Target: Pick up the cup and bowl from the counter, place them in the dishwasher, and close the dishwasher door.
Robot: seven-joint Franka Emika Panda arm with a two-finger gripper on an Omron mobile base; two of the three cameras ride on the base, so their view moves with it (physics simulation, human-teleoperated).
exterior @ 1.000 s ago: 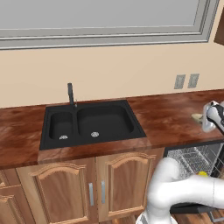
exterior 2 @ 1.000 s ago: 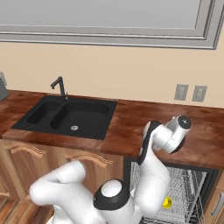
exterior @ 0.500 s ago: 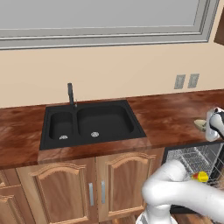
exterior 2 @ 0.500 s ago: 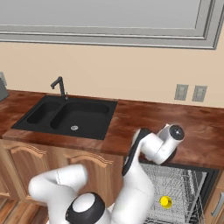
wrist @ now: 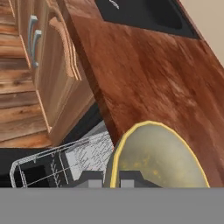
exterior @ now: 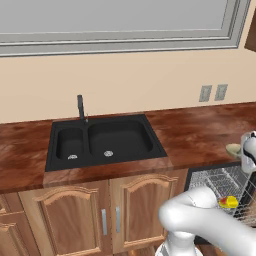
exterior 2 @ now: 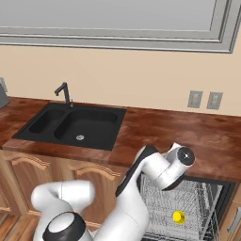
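The olive-tan bowl (wrist: 162,157) fills the lower right of the hand view, and my gripper (wrist: 111,179) is shut on its lighter rim. It hangs over the front edge of the reddish-brown counter (wrist: 144,74), partly above the grey wire rack (wrist: 65,162). From the left base the bowl (exterior: 232,149) shows at the far right beside my hand (exterior: 248,150). The dishwasher (exterior 2: 188,207) stands open with its rack drawn out. The yellow cup (exterior 2: 178,217) lies in that rack, and the left base view also catches the cup (exterior: 229,202). I cannot make out the dishwasher door clearly.
A black double sink (exterior: 102,141) with a dark faucet (exterior: 80,107) sits in the counter to the left. Light wood cabinet doors (exterior: 107,215) run below it. Two wall outlets (exterior 2: 204,100) are on the beige wall. My white arm (exterior 2: 150,169) crosses in front of the rack.
My hand has carried the bowl down and forward, from the counter top toward its front edge above the rack. The arm has lowered. The cup has stayed in the rack.
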